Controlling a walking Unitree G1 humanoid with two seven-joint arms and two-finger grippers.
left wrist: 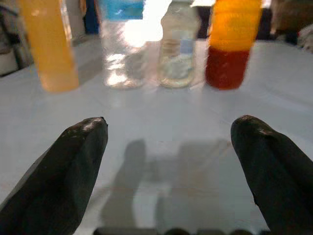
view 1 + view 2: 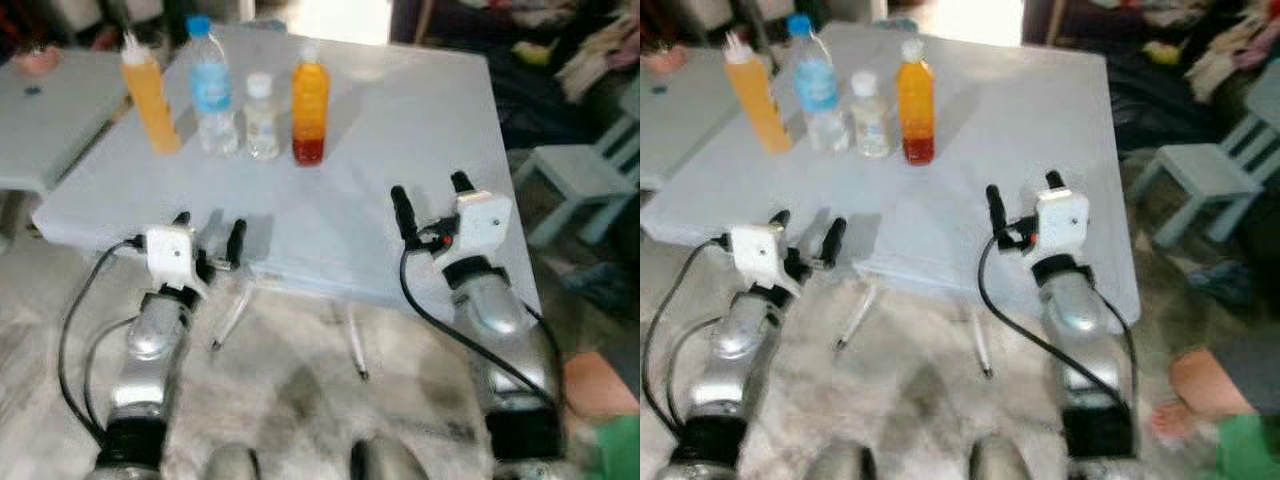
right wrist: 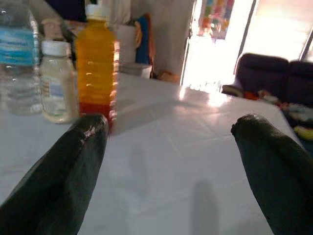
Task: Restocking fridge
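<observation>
Four bottles stand in a row at the far side of a pale folding table: an orange squeeze bottle, a blue-capped water bottle, a small clear bottle, and an orange-and-red juice bottle. My left gripper hovers open over the table's near edge, well short of the bottles, its fingers wide apart. My right gripper is open too, above the table's near right part, with the juice bottle ahead of it to the left.
A second pale table adjoins at the far left. A small light-blue chair stands to the right, and a person's bare foot is on the floor at the lower right. Table legs run under the near edge.
</observation>
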